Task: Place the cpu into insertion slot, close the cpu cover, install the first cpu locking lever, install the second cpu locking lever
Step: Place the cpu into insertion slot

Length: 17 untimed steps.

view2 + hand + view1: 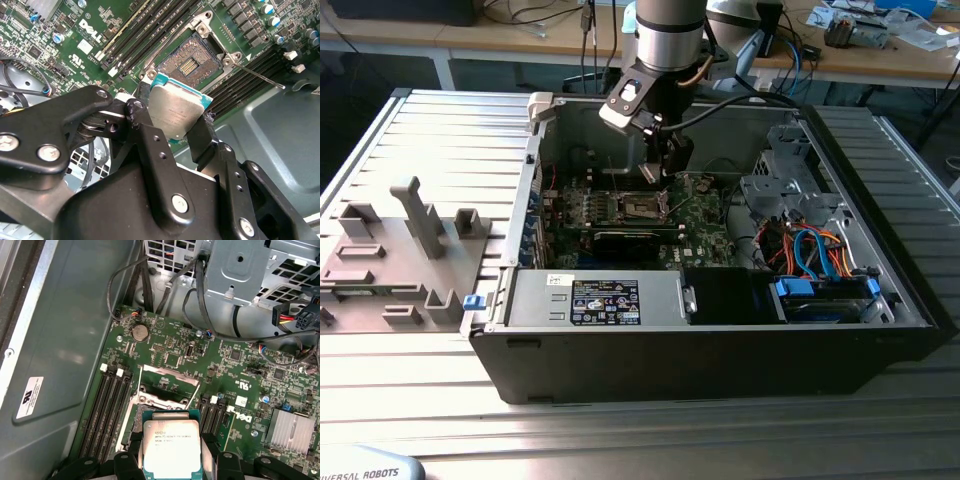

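My gripper (172, 114) is shut on the cpu (177, 112), a flat square chip with a silvery top and a teal edge, its black fingers (145, 130) clamping two opposite sides. In the first wrist view the cpu (171, 445) hangs just above the board, in front of the insertion slot. The insertion slot (190, 62) is an uncovered black square recess with a gold centre. The cpu cover (172, 374) stands raised behind it. A thin locking lever (260, 75) sticks out free beside the socket. In the exterior view the gripper (660, 170) hovers over the slot (642, 207).
The green motherboard (705, 215) lies inside an open black computer case (720, 350). Black memory slots (107, 410) flank the socket. Cables (200, 315) and a metal drive cage (240, 270) hang nearby. A grey fixture tray (390, 250) sits at the exterior view's left.
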{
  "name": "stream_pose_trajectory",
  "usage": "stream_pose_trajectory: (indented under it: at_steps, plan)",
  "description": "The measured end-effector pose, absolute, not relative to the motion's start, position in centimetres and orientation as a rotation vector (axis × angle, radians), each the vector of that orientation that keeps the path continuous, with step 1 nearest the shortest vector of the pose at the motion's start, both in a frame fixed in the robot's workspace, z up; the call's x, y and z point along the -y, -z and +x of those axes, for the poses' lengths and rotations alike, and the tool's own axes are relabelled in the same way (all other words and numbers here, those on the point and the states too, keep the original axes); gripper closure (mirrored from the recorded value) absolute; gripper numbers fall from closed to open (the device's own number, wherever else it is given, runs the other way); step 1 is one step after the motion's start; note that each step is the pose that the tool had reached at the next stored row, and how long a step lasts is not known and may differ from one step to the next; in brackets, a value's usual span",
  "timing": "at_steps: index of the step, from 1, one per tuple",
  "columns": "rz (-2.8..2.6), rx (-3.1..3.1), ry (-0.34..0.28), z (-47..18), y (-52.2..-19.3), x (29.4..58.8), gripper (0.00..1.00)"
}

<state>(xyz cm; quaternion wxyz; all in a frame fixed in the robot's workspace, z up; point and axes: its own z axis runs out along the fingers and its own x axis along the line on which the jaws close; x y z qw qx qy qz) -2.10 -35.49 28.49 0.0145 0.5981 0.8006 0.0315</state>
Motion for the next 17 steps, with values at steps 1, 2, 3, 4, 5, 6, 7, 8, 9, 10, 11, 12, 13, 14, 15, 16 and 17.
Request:
stream_pose_trajectory:
  at_steps: [1, 2, 3, 4, 5, 6, 7, 8, 9, 10, 11, 12, 13, 14, 15, 16, 17]
  plan:
    - [1.863, -2.491, -0.098, -2.10, -28.49, 35.49, 0.46]
    - [1.864, -2.491, -0.098, -2.10, -28.49, 35.49, 0.46]
    - [1.864, -2.491, -0.098, -2.10, -28.49, 35.50, 0.46]
    - [1.864, -2.490, -0.098, -2.10, -28.49, 35.49, 0.46]
    - [1.865, -2.490, -0.098, -2.10, -28.48, 35.49, 0.46]
    - [1.865, -2.490, -0.098, -2.10, -28.48, 35.49, 0.46]
    - [1.866, -2.490, -0.098, -2.10, -28.48, 35.49, 0.46]
    - [1.866, -2.489, -0.098, -2.10, -28.48, 35.49, 0.46]
    - [1.867, -2.489, -0.098, -2.10, -28.48, 35.49, 0.46]
    - [1.867, -2.488, -0.098, -2.10, -28.48, 35.50, 0.46]
    - [1.867, -2.488, -0.098, -2.10, -28.48, 35.49, 0.46]
    - [1.868, -2.488, -0.098, -2.10, -28.48, 35.49, 0.46]
    - [1.868, -2.487, -0.098, -2.10, -28.48, 35.49, 0.46]
    - [1.869, -2.486, -0.098, -2.10, -28.48, 35.50, 0.46]
    - [1.870, -2.486, -0.098, -2.10, -28.48, 35.50, 0.46]
    - [1.871, -2.486, -0.098, -2.10, -28.48, 35.50, 0.46]
    - [1.871, -2.485, -0.098, -2.09, -28.47, 35.49, 0.46]
